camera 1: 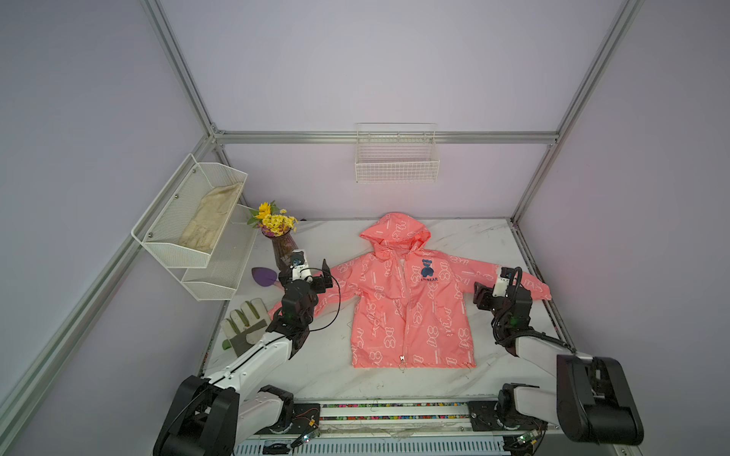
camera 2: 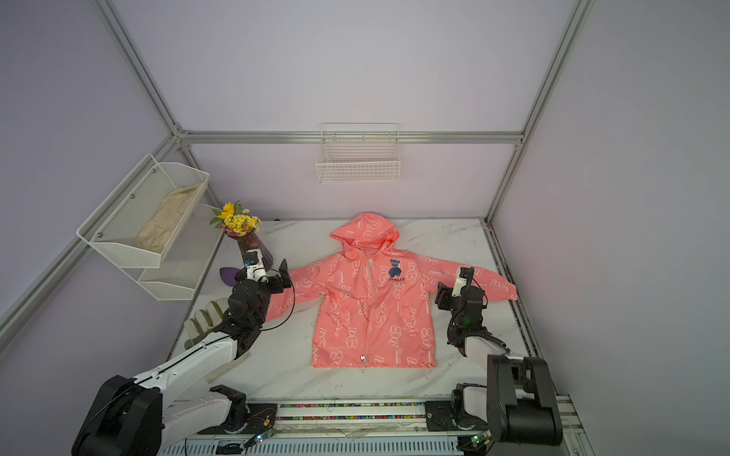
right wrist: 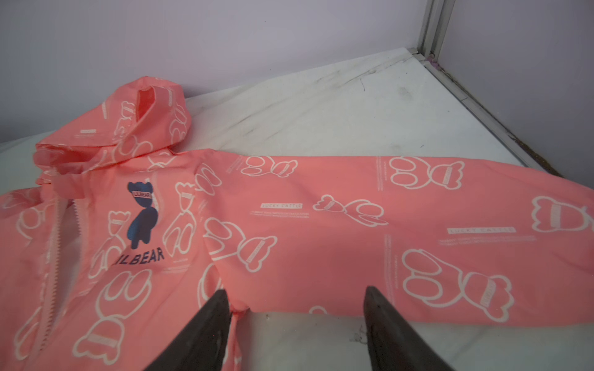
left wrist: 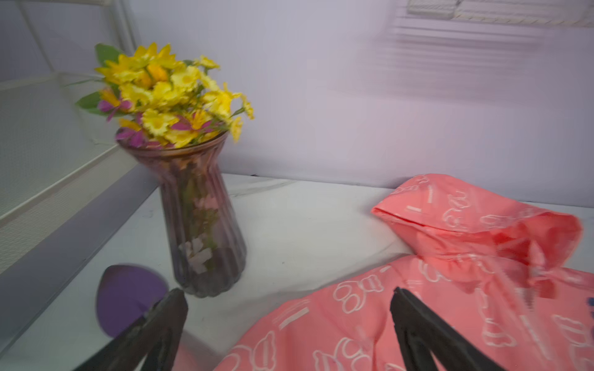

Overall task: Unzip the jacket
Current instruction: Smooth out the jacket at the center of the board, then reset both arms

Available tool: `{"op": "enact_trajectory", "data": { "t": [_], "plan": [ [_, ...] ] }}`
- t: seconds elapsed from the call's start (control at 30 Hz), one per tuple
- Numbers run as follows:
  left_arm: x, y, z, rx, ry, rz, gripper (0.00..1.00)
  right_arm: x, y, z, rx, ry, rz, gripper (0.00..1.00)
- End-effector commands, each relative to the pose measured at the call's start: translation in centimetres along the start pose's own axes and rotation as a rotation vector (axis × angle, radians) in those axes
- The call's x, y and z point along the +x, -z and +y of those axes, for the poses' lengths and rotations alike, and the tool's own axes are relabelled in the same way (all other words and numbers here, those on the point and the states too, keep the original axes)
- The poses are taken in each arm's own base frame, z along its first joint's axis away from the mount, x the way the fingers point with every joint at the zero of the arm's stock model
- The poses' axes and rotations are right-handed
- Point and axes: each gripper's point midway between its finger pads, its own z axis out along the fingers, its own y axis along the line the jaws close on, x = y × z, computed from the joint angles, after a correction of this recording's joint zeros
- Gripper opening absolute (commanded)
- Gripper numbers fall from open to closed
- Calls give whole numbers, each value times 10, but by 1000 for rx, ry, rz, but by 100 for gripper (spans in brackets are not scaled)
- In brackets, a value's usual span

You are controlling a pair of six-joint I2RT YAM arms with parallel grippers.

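The jacket (camera 1: 411, 300) is laid flat, front up, in the middle of the table (camera 1: 316, 375), sleeves spread. In both top views one cuff is covered by the left arm, and the glove (camera 1: 247, 316) is partly hidden too. The left gripper (left wrist: 286, 295) and right gripper (right wrist: 295, 292) are seen spread apart, with nothing grasped. The left wrist view is blurred.

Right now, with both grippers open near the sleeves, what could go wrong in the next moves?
1. The left gripper stands open close to the glass vase; a sideways swing could tip it.
2. The zipper pull lies small and flat at the hem of the jacket; a grasp there may pinch the thin fabric instead.
3. The left arm passes over the glove; if it lowers, it could drag the glove.
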Motion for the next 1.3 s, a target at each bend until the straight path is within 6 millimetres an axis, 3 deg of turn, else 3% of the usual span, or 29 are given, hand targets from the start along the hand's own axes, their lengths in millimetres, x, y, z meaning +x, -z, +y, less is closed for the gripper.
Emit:
{"op": "enact_trajectory", "data": {
  "t": [0.0,0.1,0.2,0.27,0.33,0.37,0.4,0.47,0.5,0.57,0.6,0.67,0.77,0.83,1.27],
  "plan": [
    [-19,5,42,-194,47,-103,100,-34,-12,2,-16,53,-198,97],
    [-4,7,72,-350,86,-83,100,-29,-40,18,-98,90,-79,97],
    [15,8,88,-432,39,-46,100,-24,-43,28,-158,98,-54,97],
    [25,7,89,-431,3,-32,100,-27,-35,32,-181,79,-103,97],
    [39,5,89,-431,-22,-5,100,-6,-36,32,-199,82,-146,97],
    [46,4,90,-440,-30,5,100,-13,-39,33,-219,43,-234,97],
    [53,3,90,-439,-40,14,100,-17,-38,31,-205,26,-235,97],
    [48,-3,85,-419,-81,-18,100,-5,-55,23,-139,59,-99,97],
    [47,-8,83,-408,-103,-22,100,-14,-57,29,-165,38,-157,97],
    [56,-22,84,-398,-145,-8,100,-6,-59,26,-132,75,-78,97],
    [61,-29,84,-374,-128,-13,100,-10,-58,29,-146,63,-127,97],
    [66,-46,70,-286,-161,46,100,-7,-54,29,-140,84,-107,97],
    [89,-51,80,-209,-72,127,100,-8,-61,34,-131,106,-93,97],
    [84,-51,81,-201,-92,63,100,-7,-62,39,-145,114,-96,97],
    [85,-51,81,-198,-83,84,100,-5,-65,39,-134,124,-80,97]
  ]
}}
